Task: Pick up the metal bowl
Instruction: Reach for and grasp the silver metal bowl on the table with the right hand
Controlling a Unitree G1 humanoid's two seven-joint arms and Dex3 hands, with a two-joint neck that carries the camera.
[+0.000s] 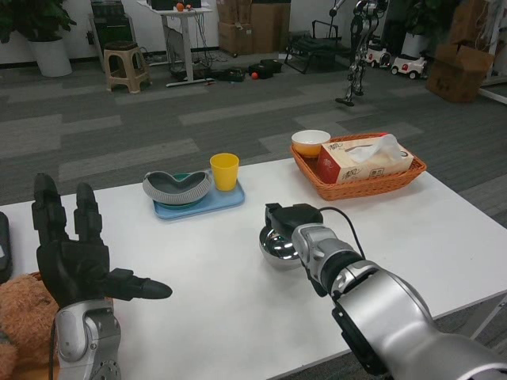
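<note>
Right hand: centre frame, over the metal bowl, fingers on its rim; firm grasp cannot be told. Bowl: on white tabletop. Left hand: lower left, released, fingers spread.

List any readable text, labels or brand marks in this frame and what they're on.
None can be read.
Tissue box in the orange basket: red printed pattern, any lettering too blurred to read.
Cardboard boxes at the far right of the room: no legible marks.
Metal bowl, yellow cup, blue tray and right hand: no markings visible.
</note>
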